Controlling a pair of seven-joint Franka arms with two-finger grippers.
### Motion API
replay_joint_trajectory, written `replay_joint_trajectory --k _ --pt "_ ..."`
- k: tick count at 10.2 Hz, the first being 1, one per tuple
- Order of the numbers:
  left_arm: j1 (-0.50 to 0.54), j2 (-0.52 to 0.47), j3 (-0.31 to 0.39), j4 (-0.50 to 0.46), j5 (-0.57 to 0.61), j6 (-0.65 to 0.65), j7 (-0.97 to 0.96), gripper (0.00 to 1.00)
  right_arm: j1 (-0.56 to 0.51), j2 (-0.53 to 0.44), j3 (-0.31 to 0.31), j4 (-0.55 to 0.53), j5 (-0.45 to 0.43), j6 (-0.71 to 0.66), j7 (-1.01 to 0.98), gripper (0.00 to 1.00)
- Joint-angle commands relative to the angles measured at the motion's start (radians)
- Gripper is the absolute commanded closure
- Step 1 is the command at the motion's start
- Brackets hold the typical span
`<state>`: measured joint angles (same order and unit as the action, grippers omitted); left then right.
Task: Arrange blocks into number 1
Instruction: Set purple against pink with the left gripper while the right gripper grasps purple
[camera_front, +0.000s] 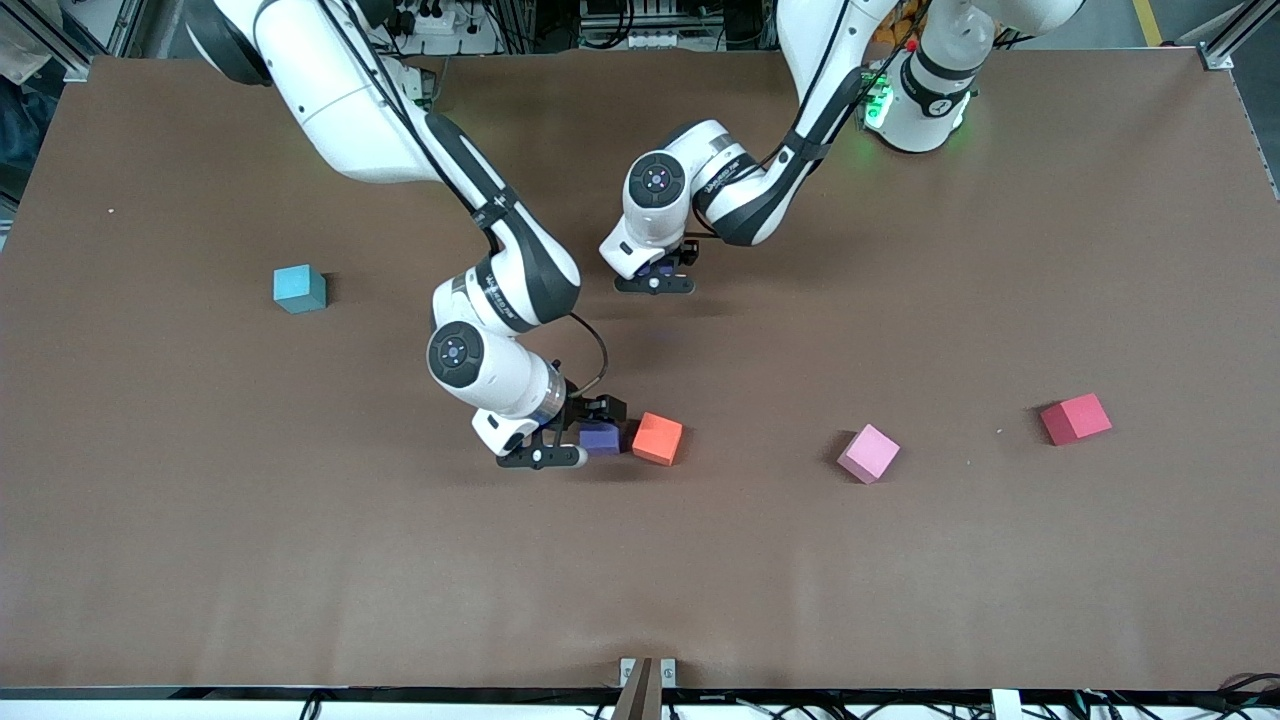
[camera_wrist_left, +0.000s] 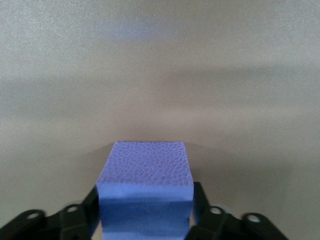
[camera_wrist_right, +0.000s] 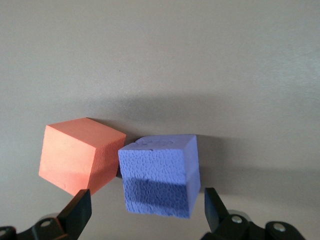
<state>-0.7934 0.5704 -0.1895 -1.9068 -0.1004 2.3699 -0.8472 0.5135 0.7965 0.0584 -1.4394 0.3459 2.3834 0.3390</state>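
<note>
The left pincer (camera_front: 655, 284) hangs over the middle of the brown surface (camera_front: 200, 520) toward the robots' bases, opening to let go of a purple matte foam cube (camera_wrist_left: 145, 190). The left wrist view shows the cube between the two opening black fingers (camera_wrist_left: 202, 210), square to them, with its top face level; a cube has no long axis, so only the squareness of its faces matters for laying a straight stroke. It seems set down on the surface where the digit gets built.

The right pincer (camera_front: 575, 440) is above the surface, nearer the front camera, set wide around a second purple matte foam cube (camera_wrist_right: 161, 175). In the right wrist view that cube rests on the surface, turned a little out of line with the fingers (camera_wrist_right: 77, 212), which stand apart from it on either side. An orange foam cube (camera_wrist_right: 80, 155) sits just beside it, edge close to edge, so one finger must slip into a tight gap, probably why the opening is generous.

A pink matte foam cube (camera_front: 868, 453) lies toward the left arm's end, rotated diagonally. A red foam cube (camera_front: 1075, 418) and a light blue foam cube (camera_front: 300, 289) lie well apart. No figure is formed yet
</note>
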Motion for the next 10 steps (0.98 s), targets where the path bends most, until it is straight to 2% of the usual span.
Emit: replay_joint_trajectory --k 1,3,6,7,8,10 --pt "0.006 -0.017 -0.002 0.0 0.001 0.005 -0.019 0.0 0.01 0.033 -0.005 0.037 -0.034 0.01 -0.006 0.0" --pt "0.023 -0.065 -0.002 -0.003 0.001 -0.017 -0.018 0.0 0.019 0.046 -0.006 0.037 -0.035 0.016 -0.005 0.0" --pt "0.107 -0.18 -0.001 -0.006 0.017 -0.133 -0.016 0.0 0.025 0.066 -0.008 0.037 -0.056 0.034 -0.005 0.0" --pt "0.153 -0.204 -0.002 -0.006 0.06 -0.155 -0.013 0.0 0.025 0.067 -0.008 0.034 -0.071 0.034 -0.005 0.06" --pt "0.196 -0.217 -0.001 -0.005 0.098 -0.158 -0.003 0.0 0.025 0.067 -0.015 0.031 -0.073 0.034 -0.005 0.17" --pt "0.302 -0.215 -0.002 0.011 0.184 -0.158 0.051 0.0 0.025 0.066 -0.023 0.033 -0.07 0.033 0.006 0.31"
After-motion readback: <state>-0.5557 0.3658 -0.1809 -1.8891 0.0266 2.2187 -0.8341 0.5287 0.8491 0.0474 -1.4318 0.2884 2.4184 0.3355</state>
